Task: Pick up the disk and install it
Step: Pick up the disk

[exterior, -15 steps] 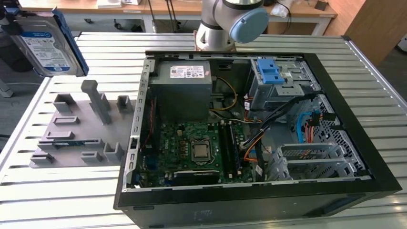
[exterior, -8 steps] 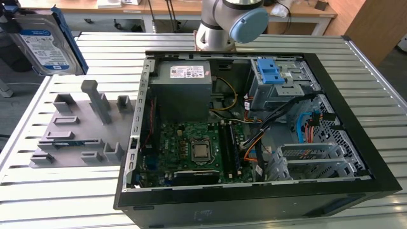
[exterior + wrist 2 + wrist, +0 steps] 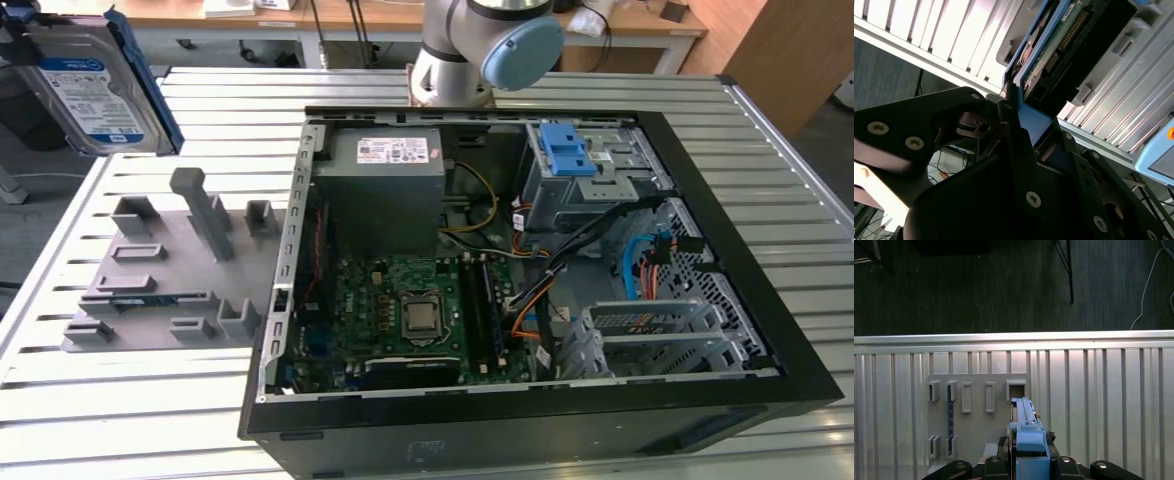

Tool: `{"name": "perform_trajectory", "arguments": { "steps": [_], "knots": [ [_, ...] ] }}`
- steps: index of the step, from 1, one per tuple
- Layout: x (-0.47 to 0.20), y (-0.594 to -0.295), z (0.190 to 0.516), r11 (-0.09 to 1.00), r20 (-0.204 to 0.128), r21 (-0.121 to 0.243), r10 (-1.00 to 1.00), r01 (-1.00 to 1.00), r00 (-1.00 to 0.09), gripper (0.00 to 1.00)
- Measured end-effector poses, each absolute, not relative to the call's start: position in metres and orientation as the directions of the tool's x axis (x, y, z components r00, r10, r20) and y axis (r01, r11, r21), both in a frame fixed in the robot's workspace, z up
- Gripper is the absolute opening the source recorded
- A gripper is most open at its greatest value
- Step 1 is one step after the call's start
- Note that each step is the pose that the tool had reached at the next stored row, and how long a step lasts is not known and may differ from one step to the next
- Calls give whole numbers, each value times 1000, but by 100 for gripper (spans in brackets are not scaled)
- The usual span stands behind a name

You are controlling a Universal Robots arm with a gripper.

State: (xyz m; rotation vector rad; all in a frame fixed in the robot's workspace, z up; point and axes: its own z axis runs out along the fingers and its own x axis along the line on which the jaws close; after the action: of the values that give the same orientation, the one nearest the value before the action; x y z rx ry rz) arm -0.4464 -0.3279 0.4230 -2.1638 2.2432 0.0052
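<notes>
Second wrist view brings the black fingers [image 3: 1013,142] up close: the gripper [image 3: 1026,117] is clenched on the blue carrier frame [image 3: 1038,127] at one end of the disk [image 3: 1064,45], and the disk's green circuit board and connector row face that camera. In the first wrist view the disk runs edge-on out from between the fingers, and its far end lines up with an open pocket of the grey fixture [image 3: 160,295] lying below it. In the exterior view the disk hangs in the air, apart from the fixture and past its far edge toward the exterior view's left, standing nearly upright (its blue-and-white label is turned to that camera). The fixture lies flat on the slatted table [image 3: 147,410], its posts and pockets pointing up. Just beside the fixture, on the exterior view's right, the computer case [image 3: 534,440] lies open on the same table. The case holds a power supply [image 3: 380,185], a motherboard [image 3: 400,310] and, on its side farthest from the fixture, a blue latch [image 3: 566,150]. Beyond the case, well apart from the fixture, stands the lower part of the arm [image 3: 481,45].
</notes>
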Motion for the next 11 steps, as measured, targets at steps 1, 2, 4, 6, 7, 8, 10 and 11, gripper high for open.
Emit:
{"name": "perform_trajectory", "arguments": {
  "steps": [1,2,4,6,7,8,10,11],
  "knots": [
    [-446,-328,423,36,-20,-15,-999,-999,-36,36],
    [-446,-328,424,36,-20,-15,-999,-999,-36,36],
    [-446,-328,425,36,-20,-15,-999,-999,-36,36],
    [-446,-328,426,36,-20,-15,-999,-999,-36,36],
    [-446,-328,427,36,-20,-15,-999,-999,-36,36],
    [-446,-328,428,36,-20,-15,-999,-999,-36,36],
    [-446,-328,429,36,-20,-15,-999,-999,-36,36],
    [-446,-328,430,36,-20,-15,-999,-999,-36,36]
  ]
}}
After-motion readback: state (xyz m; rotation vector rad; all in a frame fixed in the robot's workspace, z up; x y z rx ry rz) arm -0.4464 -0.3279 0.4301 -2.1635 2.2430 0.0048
